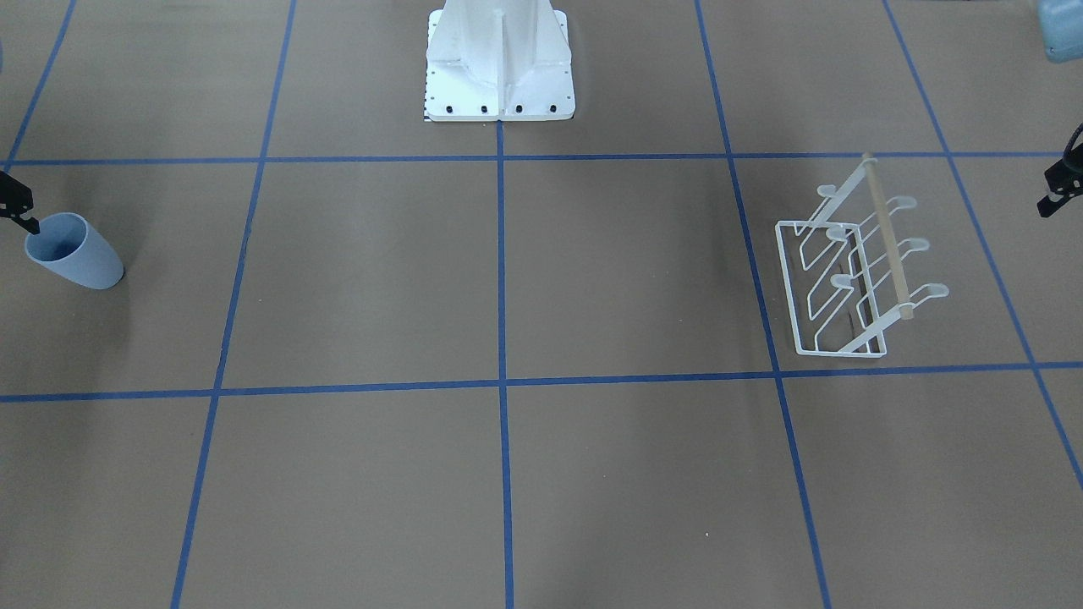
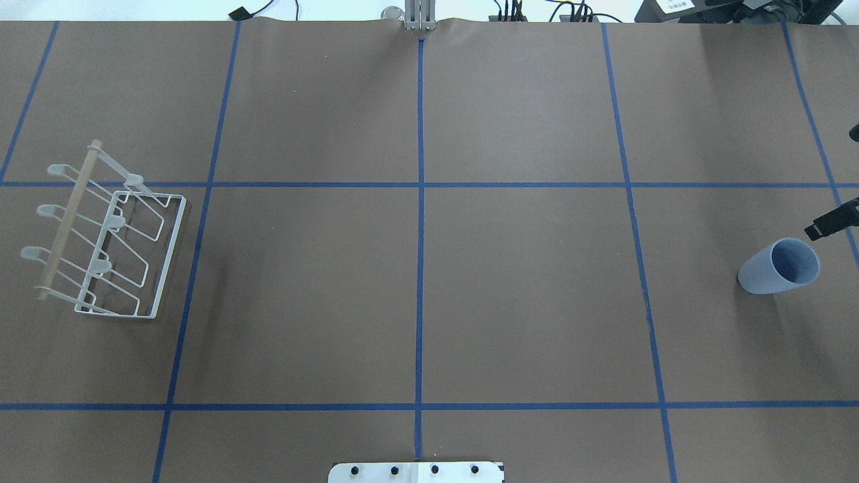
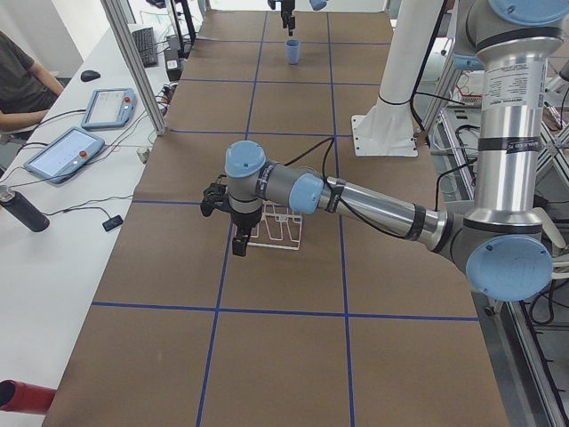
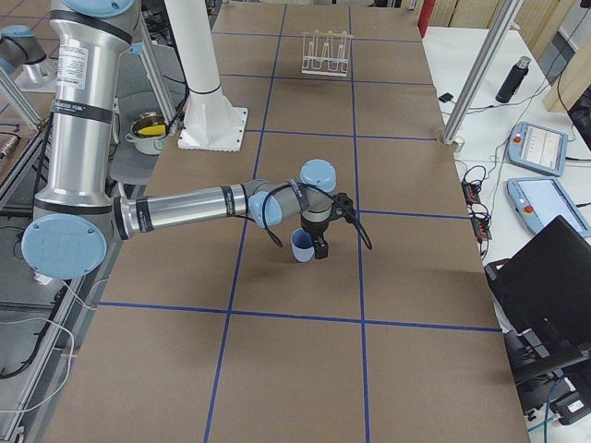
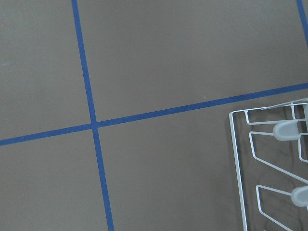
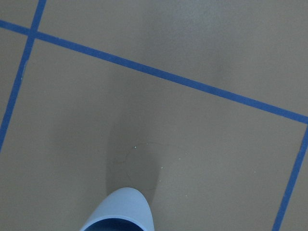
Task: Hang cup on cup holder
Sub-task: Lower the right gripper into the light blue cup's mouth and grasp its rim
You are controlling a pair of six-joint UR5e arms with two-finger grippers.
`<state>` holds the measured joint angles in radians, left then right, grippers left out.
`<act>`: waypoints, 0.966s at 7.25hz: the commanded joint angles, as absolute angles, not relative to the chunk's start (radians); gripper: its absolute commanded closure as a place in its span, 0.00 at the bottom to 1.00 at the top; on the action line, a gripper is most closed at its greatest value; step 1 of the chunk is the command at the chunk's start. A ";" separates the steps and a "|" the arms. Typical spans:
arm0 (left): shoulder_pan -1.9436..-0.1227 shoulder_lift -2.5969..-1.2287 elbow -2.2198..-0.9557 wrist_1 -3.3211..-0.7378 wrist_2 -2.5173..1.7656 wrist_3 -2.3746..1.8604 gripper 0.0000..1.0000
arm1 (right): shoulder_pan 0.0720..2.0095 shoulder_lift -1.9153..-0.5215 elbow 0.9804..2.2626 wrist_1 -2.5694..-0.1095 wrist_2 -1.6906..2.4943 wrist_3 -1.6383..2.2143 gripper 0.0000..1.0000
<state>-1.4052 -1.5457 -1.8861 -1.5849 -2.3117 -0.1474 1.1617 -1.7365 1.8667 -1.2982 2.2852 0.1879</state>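
The pale blue cup (image 2: 778, 266) stands upright on the table at the right edge of the overhead view, and at the far left in the front view (image 1: 74, 251). Its rim shows at the bottom of the right wrist view (image 6: 120, 211). My right gripper (image 2: 831, 222) hangs just beyond the cup's rim, apart from it; it is open. The white wire cup holder (image 2: 107, 235) stands at the left, its pegs bare (image 1: 846, 271). My left gripper (image 1: 1058, 188) hovers beside it (image 3: 236, 233); it is open.
The white pedestal base (image 1: 501, 76) stands at the robot's edge, mid-table. Blue tape lines grid the brown table. Tablets (image 3: 67, 151) and a dark bottle (image 3: 22, 211) lie on the side bench, where a person (image 3: 22, 80) sits.
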 commanded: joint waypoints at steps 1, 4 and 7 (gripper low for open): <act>-1.405 -1.546 -1.885 -1.585 -2.313 -0.149 0.02 | 1.126 -1.740 1.850 -1.270 2.277 0.198 0.08; -1.404 -1.546 -1.881 -1.586 -2.315 -0.149 0.02 | 1.112 -1.697 1.775 -1.266 2.276 0.196 0.12; -1.404 -1.548 -1.884 -1.588 -2.316 -0.167 0.02 | 1.098 -1.698 1.763 -1.267 2.281 0.199 0.52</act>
<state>-1.4036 -1.5473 -1.8832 -1.5875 -2.3161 -0.1637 1.1010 -1.6977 1.7682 -1.2660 2.2788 0.1977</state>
